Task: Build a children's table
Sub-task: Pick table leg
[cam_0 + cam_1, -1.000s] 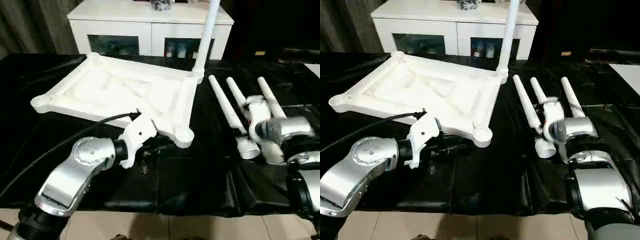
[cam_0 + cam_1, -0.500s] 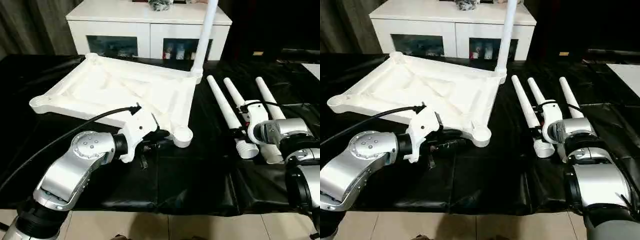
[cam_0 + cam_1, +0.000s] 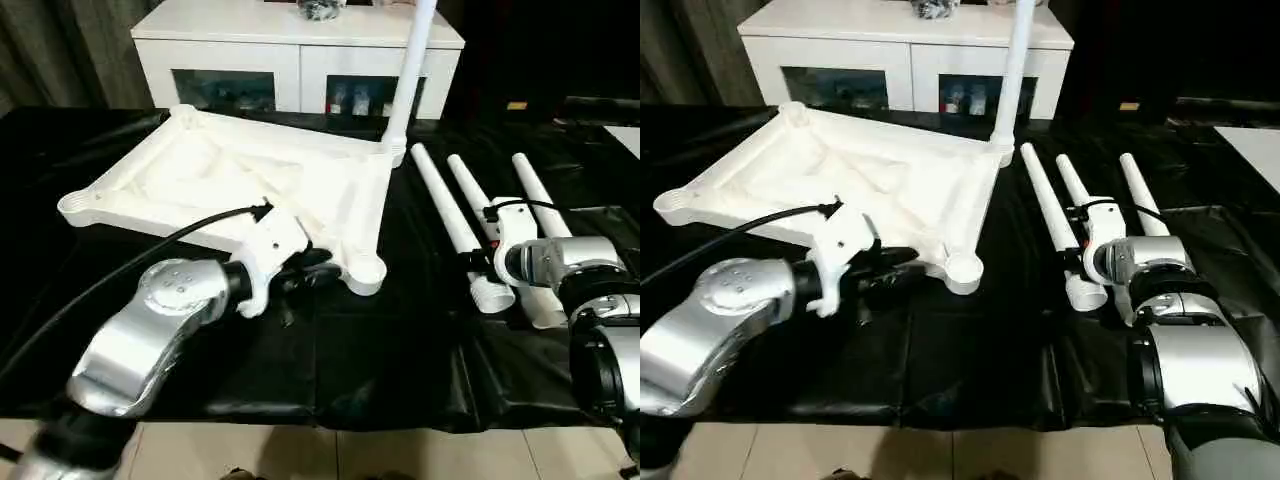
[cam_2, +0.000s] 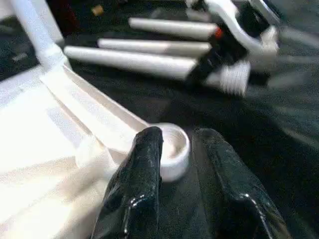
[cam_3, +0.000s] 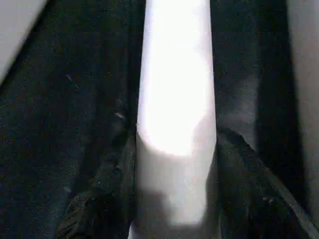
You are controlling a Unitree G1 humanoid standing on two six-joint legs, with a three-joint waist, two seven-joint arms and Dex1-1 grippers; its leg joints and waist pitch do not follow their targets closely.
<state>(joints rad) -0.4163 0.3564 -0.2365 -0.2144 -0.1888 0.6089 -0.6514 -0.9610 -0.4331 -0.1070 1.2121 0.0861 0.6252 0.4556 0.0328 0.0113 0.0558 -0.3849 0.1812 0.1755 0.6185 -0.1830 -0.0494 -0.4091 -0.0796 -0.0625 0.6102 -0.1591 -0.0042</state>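
Landmark: tabletop [image 3: 250, 175], upside down on the black sheet [image 3: 380, 360], ribbed underside up.

Nearest the camera, left gripper [image 4: 179, 164] sits at the tabletop's near right corner socket [image 3: 366, 272]. Its two black fingers [image 4: 137, 184] are parted a little with nothing between them; one finger overlaps the tabletop's edge rib, the other is over the black sheet just beside the socket. Socket is open, no leg in it.

Right of the tabletop, right gripper [image 5: 174, 164] straddles the inner loose leg [image 3: 472, 196], one of three lying side by side on the sheet. Its fingers [image 5: 249, 189] are on either side of the leg, close to it; can't tell if they actually press it. The inner loose leg [image 3: 445, 215], nearest the tabletop, has its threaded thick end [image 3: 492, 294] toward the camera. The outer loose leg [image 3: 535, 193] is farthest from the tabletop.

At the tabletop's far right corner, a fourth leg [image 3: 412, 60] stands upright in its socket.

Behind the tabletop, white cabinet [image 3: 300, 50] with glass-fronted compartments.
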